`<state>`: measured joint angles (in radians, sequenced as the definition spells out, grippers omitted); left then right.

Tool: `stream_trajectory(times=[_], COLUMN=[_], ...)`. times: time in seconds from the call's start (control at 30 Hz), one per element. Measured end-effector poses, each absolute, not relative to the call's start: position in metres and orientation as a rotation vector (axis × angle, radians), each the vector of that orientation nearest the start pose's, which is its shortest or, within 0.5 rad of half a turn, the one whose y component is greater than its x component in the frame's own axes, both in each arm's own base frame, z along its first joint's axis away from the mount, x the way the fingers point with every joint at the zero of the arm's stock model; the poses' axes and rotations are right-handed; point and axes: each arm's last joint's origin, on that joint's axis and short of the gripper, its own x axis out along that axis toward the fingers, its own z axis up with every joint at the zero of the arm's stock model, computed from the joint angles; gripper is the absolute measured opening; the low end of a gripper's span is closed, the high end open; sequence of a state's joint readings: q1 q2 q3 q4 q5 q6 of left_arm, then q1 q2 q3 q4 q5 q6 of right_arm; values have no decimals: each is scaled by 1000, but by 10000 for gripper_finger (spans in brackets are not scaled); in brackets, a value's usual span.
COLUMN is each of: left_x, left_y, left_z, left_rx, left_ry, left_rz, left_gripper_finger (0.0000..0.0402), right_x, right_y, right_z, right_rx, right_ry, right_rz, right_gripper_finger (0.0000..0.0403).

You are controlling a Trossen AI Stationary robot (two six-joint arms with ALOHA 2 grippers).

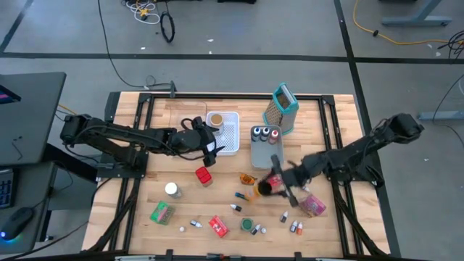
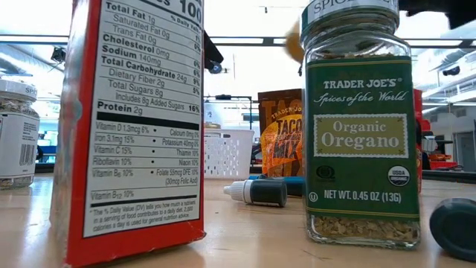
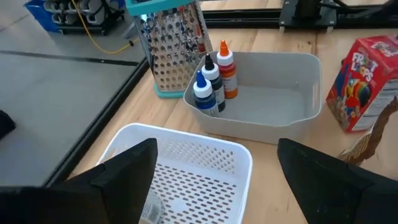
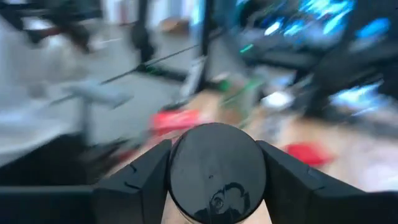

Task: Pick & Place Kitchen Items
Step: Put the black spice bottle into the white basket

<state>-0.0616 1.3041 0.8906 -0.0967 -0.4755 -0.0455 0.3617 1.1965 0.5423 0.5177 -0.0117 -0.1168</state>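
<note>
My right gripper [image 1: 274, 183] is over the table's right middle, shut on a small jar with a black lid [image 4: 217, 171] and an orange body [image 1: 257, 190]. My left gripper [image 3: 217, 180] hangs open above the white basket [image 3: 186, 180] at the table's far middle, touching nothing. Loose kitchen items lie on the near half. They include a red box [image 1: 204, 175], a white-lidded jar [image 1: 172, 189], a green packet [image 1: 162, 212], a red packet [image 1: 218, 226], a pink packet [image 1: 313, 205] and tiny bottles [image 1: 293, 227]. My right gripper pinches the jar between its two fingers [image 4: 140, 177], one on each side of the jar at the black lid's rim [image 4: 177, 168]. The lid's flat top faces back toward the wrist. The jar's body is hidden behind the lid in the wrist view.
A grey bin [image 1: 261, 154] holding three small bottles [image 3: 212, 78] stands beside the basket, and the metal grater [image 1: 281, 107] is behind it. A cereal box [image 3: 364, 84] stands by the bin. Near the low camera are a red box [image 2: 134, 126] and an oregano jar [image 2: 362, 126].
</note>
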Motion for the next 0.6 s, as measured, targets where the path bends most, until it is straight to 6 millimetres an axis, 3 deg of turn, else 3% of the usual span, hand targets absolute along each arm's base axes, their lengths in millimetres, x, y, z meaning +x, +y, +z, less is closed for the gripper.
stream_trajectory(times=[0.13,0.33,0.53,0.6], left_x=[281,279,261,252], left_y=[-4,-2,6,8], left_z=[269,270,284,301], left_rx=[136,229,308,286], left_ry=[494,505,486,405], left_rz=[409,491,758,857], left_gripper_finger=[341,341,341,341], right_x=[249,290,342,353], right_y=[63,29,-7,-19], right_z=[256,294,289,276], right_rx=[-280,-324,-186,-175], right_ry=[-50,-60,156,229], right_rz=[133,-143,-290,-367], right_gripper_finger=[217,215,212,218])
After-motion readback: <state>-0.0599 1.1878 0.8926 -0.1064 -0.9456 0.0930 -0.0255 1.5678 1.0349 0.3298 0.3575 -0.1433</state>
